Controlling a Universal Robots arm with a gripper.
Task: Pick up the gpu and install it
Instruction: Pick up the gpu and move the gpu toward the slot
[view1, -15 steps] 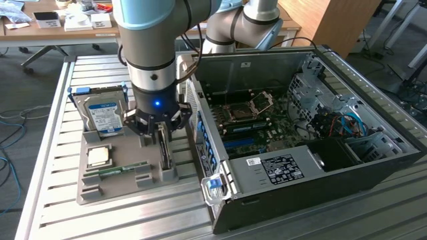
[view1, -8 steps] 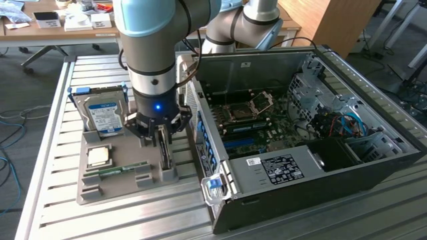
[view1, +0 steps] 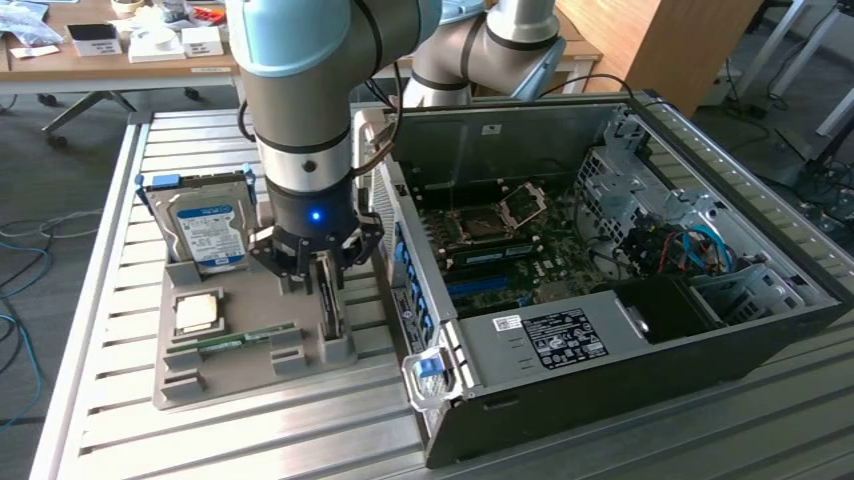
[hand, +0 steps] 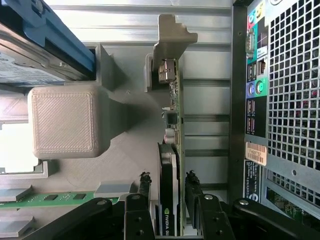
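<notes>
End effector (hand: 167, 177) open astride upright gpu (hand: 169, 165) — grey holder (hand: 132, 145) beneath, computer case (hand: 295, 100) beside

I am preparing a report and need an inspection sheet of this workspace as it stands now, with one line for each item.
Surface: slatted metal table carrying a grey fixture tray and an open computer case.
Job's things: gpu stands on edge in the tray's slots, not yet lifted.
Clutter: hard drive, RAM strip and square chip in the same tray.
Grippers: end effector open, one finger on each side of the gpu.
Cables: blue cables inside the case; loose cables on the floor.
Surroundings: wooden desk with small boxes, behind the table.
</notes>
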